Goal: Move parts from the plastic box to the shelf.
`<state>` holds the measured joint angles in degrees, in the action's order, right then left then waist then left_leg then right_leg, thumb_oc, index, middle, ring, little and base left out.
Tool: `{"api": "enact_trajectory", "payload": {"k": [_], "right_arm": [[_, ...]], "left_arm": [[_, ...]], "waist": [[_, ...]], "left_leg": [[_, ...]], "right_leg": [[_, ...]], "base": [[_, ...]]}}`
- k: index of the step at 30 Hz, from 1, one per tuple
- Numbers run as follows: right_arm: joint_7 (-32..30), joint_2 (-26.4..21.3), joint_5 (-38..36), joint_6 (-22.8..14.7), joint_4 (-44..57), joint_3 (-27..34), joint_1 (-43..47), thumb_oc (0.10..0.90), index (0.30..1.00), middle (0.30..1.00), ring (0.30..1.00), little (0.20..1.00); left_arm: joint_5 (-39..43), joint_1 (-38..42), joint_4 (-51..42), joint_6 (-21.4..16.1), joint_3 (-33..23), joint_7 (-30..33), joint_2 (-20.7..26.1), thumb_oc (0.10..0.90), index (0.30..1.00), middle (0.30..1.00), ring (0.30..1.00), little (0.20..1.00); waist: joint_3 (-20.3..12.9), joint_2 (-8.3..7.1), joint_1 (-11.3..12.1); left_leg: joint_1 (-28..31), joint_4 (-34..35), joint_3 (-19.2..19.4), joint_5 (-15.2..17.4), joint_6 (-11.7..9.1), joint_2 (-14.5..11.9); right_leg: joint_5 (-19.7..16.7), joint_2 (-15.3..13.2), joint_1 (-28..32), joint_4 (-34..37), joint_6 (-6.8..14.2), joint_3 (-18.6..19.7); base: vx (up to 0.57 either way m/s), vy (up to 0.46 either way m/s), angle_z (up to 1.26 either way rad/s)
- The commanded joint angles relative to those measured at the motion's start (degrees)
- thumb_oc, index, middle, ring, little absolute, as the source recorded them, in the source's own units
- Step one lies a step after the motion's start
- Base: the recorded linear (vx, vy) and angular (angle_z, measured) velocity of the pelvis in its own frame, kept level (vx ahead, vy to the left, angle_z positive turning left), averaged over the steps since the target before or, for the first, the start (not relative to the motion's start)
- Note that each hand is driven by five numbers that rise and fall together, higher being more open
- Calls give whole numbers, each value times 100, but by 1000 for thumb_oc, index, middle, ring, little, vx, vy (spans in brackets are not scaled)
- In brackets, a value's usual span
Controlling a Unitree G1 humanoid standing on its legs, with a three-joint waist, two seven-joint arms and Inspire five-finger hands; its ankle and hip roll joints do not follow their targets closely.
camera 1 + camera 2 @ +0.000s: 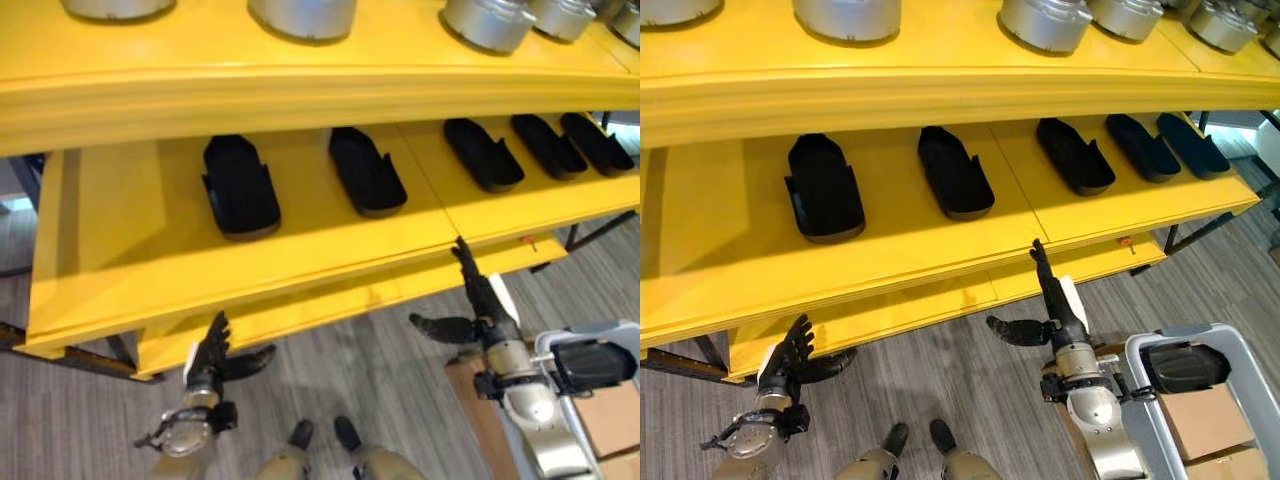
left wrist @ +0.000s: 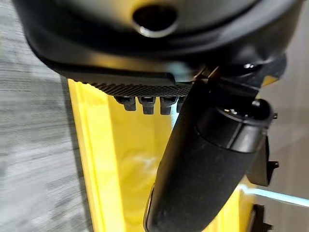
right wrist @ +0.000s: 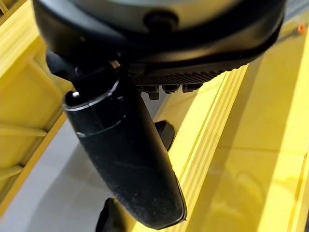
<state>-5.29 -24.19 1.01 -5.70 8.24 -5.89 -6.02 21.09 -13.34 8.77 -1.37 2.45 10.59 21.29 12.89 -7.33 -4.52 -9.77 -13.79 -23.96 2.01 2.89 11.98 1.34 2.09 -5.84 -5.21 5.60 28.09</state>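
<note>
A: Hands, head view? Box?
B: Left hand (image 1: 208,358) lower left, right hand (image 1: 1055,310) lower centre-right, both released, empty. Part (image 1: 1185,366) lies in box (image 1: 1240,350), lower right, nearer right hand, long axis sideways.
A: Wrist views?
B: Fingers straight toward shelf (image 3: 270,145).

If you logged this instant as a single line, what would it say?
left hand: open, empty, below shelf | right hand: open, empty, at shelf edge | black parts: on shelf | plastic box: one part inside

the round silver metal canisters (image 1: 304,15) on the yellow shelf's top board (image 1: 300,85) are cut off by the upper edge; the grey plastic box (image 1: 1230,350) runs past the right edge, its black part (image 1: 1185,367) almost fully visible.
</note>
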Motion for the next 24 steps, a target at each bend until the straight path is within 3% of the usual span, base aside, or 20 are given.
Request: {"api": "enact_trajectory", "payload": {"k": [1, 4, 6, 7, 9, 10, 12, 13, 14, 16, 24], "right_arm": [[-77, -330, -272, -351, 176, 317, 283, 900, 1000, 1000, 1000, 1000], [-127, -262, -263, -364, 209, 336, 220, 900, 1000, 1000, 1000, 1000], [-170, -180, -259, -380, 183, 194, 350, 900, 1000, 1000, 1000, 1000], [-205, -129, -209, -376, 160, 10, 594, 900, 1000, 1000, 1000, 1000], [-216, -124, -65, -321, 7, -232, 975, 900, 1000, 1000, 1000, 1000], [-190, -115, -75, -311, -29, -276, 1097, 900, 1000, 1000, 1000, 1000], [-120, -165, 19, -281, -46, -278, 1280, 900, 1000, 1000, 1000, 1000], [-82, -163, -4, -288, -41, -260, 1216, 900, 1000, 1000, 1000, 1000], [-58, -207, 43, -268, -88, -239, 1156, 900, 1000, 1000, 1000, 1000], [-33, -294, -19, -302, 57, -100, 954, 900, 1000, 1000, 1000, 1000], [-79, -444, -97, -414, 275, 302, 360, 900, 1000, 1000, 1000, 1000]], "left_arm": [[-310, -93, -487, -439, -183, -133, 114, 900, 1000, 1000, 1000, 1000], [-339, -87, -444, -450, -112, -131, 111, 900, 1000, 1000, 1000, 1000], [-330, -115, -443, -480, -169, -50, 137, 900, 1000, 1000, 1000, 1000], [-192, -129, -487, -506, -300, 114, 184, 900, 1000, 1000, 1000, 1000], [-19, -313, -559, -521, -565, 270, 67, 900, 1000, 1000, 1000, 1000], [22, -344, -551, -517, -631, 302, 11, 900, 1000, 1000, 1000, 1000], [159, -402, -483, -526, -830, 395, -117, 900, 1000, 1000, 1000, 1000], [164, -432, -450, -525, -859, 381, -194, 900, 1000, 1000, 1000, 1000], [151, -423, -327, -516, -842, 371, -322, 900, 1000, 1000, 1000, 1000], [227, -431, -273, -519, -826, 368, -404, 900, 1000, 1000, 1000, 1000], [35, -253, -242, -468, -422, 184, -456, 900, 1000, 1000, 1000, 1000]], "waist": [[-705, 308, -55], [-694, 338, -140], [-548, 358, -65], [-358, 421, 276], [-231, 628, 497], [-204, 669, 517], [-124, 776, 635], [-188, 692, 621], [-339, 648, 569], [-397, 656, 495], [-432, 872, 125]], "left_leg": [[-1, 806, 629, -296, 118, -83], [-30, 630, 804, -146, 174, -79], [-49, 420, 1216, 80, 240, -211], [16, 421, 1623, 158, 224, -520], [211, 612, 2142, 108, 149, -959], [236, 689, 2244, 48, 140, -1036], [260, 876, 2620, -8, 75, -1177], [272, 982, 2701, -35, 34, -1163], [248, 1043, 2789, -74, -53, -1258], [273, 1043, 2857, -109, -149, -1420], [513, 1203, 3025, -401, -522, -2060]], "right_leg": [[-489, 905, -276, 273, -184, -108], [-505, 955, -325, 205, -153, 73], [-490, 1094, -507, -126, -20, 209], [-209, 611, -771, -526, -2, -1147], [-84, -546, -725, -523, -163, -3043], [-183, -721, -788, -567, -153, -3151], [-275, -1365, -724, -487, 5, -3940], [-352, -1283, -494, -70, 44, -3988], [-322, -1070, -503, 78, 39, -3759], [-283, -953, -480, 85, -19, -3750], [46, -441, -250, 134, -271, -3663]], "base": [[-9, 95, -38], [-7, 111, -49], [-69, 76, -99], [-123, -16, -177], [-150, -77, -303], [-188, -78, -302], [-184, -137, -146], [-47, -333, -39], [51, -341, -4], [76, -273, -1], [45, -254, -12]]}}
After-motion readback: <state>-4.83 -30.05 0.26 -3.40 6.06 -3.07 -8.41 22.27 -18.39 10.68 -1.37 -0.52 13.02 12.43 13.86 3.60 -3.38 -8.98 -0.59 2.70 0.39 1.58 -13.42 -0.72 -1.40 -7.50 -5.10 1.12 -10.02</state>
